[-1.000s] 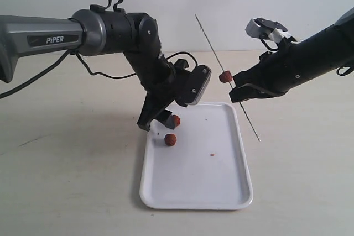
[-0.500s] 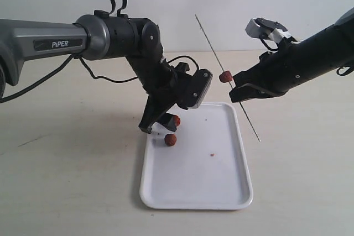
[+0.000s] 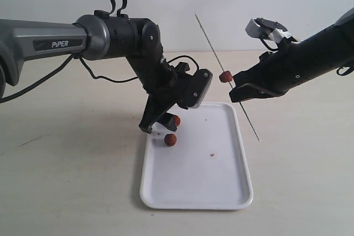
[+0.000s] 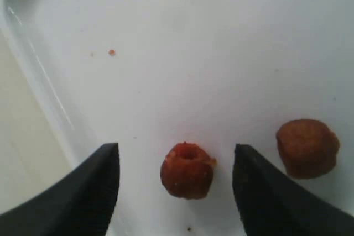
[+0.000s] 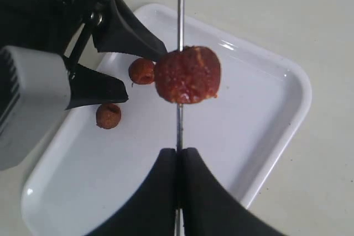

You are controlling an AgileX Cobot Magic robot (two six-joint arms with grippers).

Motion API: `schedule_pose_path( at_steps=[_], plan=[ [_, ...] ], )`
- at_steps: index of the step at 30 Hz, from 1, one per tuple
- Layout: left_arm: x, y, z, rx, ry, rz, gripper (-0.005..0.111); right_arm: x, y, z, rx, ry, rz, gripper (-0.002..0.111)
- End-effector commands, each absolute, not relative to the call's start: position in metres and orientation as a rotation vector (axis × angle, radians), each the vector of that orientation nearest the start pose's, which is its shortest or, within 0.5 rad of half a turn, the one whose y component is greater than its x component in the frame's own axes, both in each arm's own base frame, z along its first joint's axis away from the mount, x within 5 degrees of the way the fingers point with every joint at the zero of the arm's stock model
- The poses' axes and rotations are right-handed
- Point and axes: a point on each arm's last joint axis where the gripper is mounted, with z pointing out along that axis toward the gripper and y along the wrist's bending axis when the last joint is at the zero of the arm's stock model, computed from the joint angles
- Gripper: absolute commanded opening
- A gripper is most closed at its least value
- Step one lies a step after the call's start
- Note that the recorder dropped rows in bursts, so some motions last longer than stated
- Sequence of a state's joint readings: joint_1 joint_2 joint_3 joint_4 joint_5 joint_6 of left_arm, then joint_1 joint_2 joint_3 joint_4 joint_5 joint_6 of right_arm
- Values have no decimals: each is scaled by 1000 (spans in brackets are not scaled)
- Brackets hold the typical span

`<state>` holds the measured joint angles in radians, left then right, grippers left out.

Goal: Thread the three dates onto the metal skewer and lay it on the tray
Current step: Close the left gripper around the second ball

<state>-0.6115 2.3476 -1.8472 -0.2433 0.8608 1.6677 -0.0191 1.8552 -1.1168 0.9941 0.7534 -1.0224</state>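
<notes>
The white tray (image 3: 221,181) lies in the middle of the table. Two dates rest at its far left corner. My left gripper (image 3: 157,125) stands open, pointing down, with one date (image 4: 187,171) between its fingers and untouched. The second date (image 4: 307,147) lies just outside one finger. My right gripper (image 5: 178,156) is shut on the metal skewer (image 3: 213,48) and holds it tilted in the air over the tray's far right corner. A third date (image 3: 225,76) is threaded on the skewer just above the fingers.
A tiny red crumb (image 3: 212,154) lies on the tray's middle. The left arm's cable (image 3: 110,75) loops behind it. Bare beige table surrounds the tray on all sides.
The left arm shifted slightly down over the tray's corner, then held still. The right arm, skewer and dates have not moved.
</notes>
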Motion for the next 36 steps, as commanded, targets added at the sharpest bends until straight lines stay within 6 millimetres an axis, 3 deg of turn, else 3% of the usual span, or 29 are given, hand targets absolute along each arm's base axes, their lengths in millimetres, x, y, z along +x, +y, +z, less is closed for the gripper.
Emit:
schedule_pose_path(
  at_steps=[1, 9, 16, 19, 22, 36],
  plan=[
    [391, -298, 131, -3084, -1658, 56, 59, 363, 44, 184, -387, 2515, 736, 0],
    [391, -298, 129, -3076, -1653, 65, 59, 363, 44, 184, -390, 2515, 735, 0],
    [391, -298, 113, -3049, -1645, 86, 58, 363, 44, 184, -390, 2515, 735, 0],
    [391, -298, 113, -3048, -1644, 88, 39, 363, 44, 184, -390, 2515, 735, 0],
    [391, -298, 113, -3047, -1647, 88, 31, 363, 44, 184, -390, 2515, 735, 0],
    [391, -298, 113, -3043, -1648, 92, 30, 363, 44, 184, -388, 2514, 736, 0]
  ],
)
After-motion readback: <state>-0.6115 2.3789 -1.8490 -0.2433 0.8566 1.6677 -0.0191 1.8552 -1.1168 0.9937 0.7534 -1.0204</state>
